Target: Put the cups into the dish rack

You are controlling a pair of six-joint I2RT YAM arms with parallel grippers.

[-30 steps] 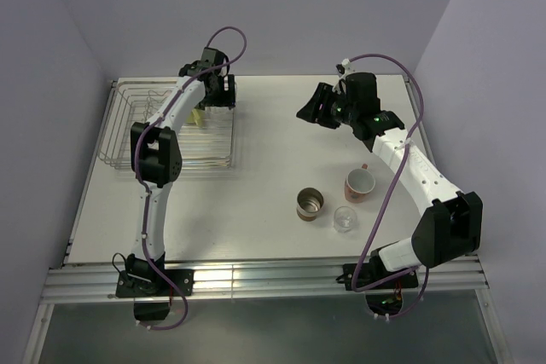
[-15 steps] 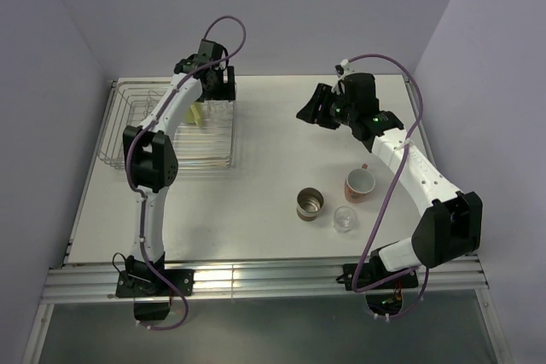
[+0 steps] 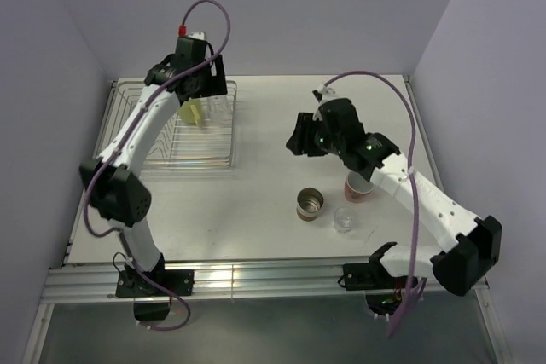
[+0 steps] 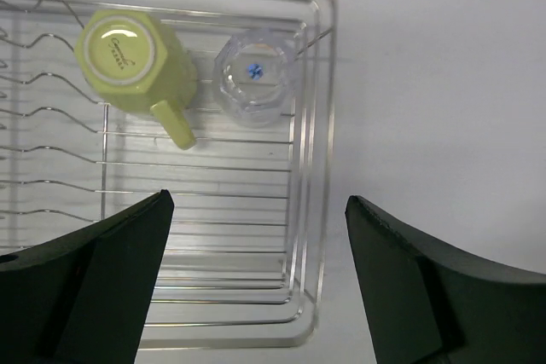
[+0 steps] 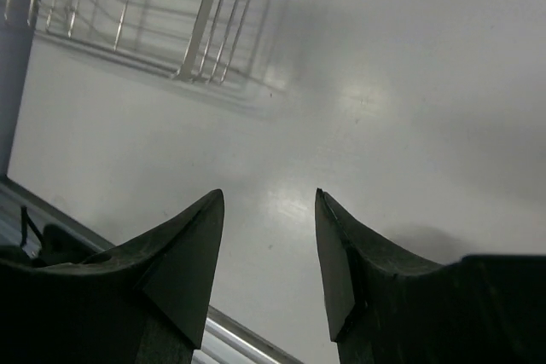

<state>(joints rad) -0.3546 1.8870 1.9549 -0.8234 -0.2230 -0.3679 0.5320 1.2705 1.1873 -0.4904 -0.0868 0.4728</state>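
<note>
Over rack (image 4: 311,168), rises clear with left gripper (image 4: 256,210) spread empty, leaving mug (image 4: 128,61) and tumbler (image 4: 256,78) inside; swings right gripper (image 5: 269,202), parted too, toward three cups (image 3: 311,205) remaining on table (image 3: 273,125).

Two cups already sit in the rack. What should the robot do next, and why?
Probably lower the open, empty right hand toward the brown cup: it, the pink mug and a clear tumbler stand on the table, and the brown one looks nearest that hand. The left hand hangs open above the dish rack.
</note>
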